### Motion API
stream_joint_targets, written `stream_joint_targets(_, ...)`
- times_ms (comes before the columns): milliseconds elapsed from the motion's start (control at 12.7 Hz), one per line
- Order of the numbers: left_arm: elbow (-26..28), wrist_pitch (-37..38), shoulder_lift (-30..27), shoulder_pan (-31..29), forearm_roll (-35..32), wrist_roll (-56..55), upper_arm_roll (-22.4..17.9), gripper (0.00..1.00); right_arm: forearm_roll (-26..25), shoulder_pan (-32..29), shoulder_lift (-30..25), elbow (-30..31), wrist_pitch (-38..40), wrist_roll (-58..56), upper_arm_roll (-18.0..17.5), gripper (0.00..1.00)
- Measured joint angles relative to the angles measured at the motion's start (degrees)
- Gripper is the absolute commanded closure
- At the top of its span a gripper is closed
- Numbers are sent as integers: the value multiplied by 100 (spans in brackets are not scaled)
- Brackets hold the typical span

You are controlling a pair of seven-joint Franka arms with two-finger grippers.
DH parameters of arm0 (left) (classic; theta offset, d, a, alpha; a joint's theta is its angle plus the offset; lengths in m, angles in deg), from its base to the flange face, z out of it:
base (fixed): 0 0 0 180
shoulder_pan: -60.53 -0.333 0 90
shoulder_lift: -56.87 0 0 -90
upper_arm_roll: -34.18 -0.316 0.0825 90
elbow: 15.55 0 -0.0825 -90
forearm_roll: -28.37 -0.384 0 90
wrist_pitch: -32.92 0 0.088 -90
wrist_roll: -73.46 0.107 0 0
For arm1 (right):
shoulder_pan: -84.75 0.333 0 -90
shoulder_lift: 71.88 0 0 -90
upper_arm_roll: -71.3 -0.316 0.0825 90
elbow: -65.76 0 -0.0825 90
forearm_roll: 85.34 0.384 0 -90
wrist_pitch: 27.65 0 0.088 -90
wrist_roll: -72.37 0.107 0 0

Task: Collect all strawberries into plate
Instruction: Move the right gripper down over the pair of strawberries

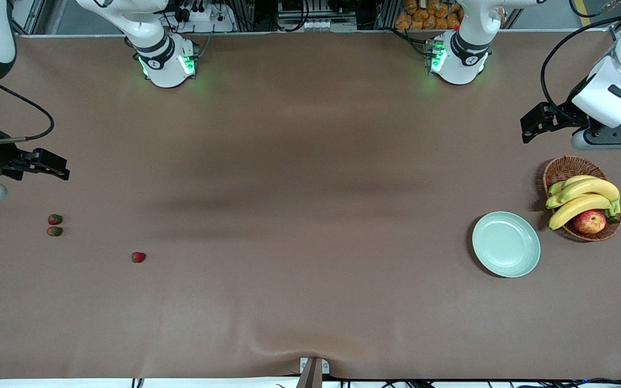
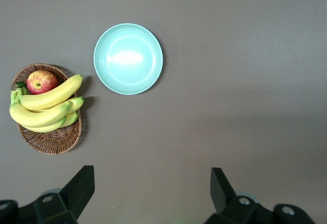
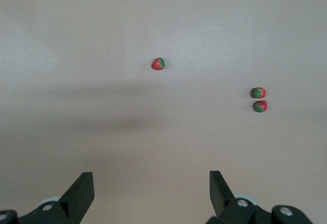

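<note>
Your right hand [image 1: 54, 170] hangs with fingers apart above the bench near three strawberries [image 1: 55, 219], well apart from the plate [image 1: 506, 244]; they look light and soft, so pinch gently across the body.

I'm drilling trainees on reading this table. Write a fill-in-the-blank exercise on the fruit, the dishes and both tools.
1. The number of strawberries lying on the table is ____.
2. The plate holds ____ strawberries.
3. The apple lies in the basket beside the ____.
4. The left tool and the right tool both have their jaws ____.

Missing words: three; no; bananas; open
</note>
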Motion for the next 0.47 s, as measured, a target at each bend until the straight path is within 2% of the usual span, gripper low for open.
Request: stream_joint_targets(471,0,0,0,-97,0,0,-4,0,61,-43,-1,4,-35,0,21,0)
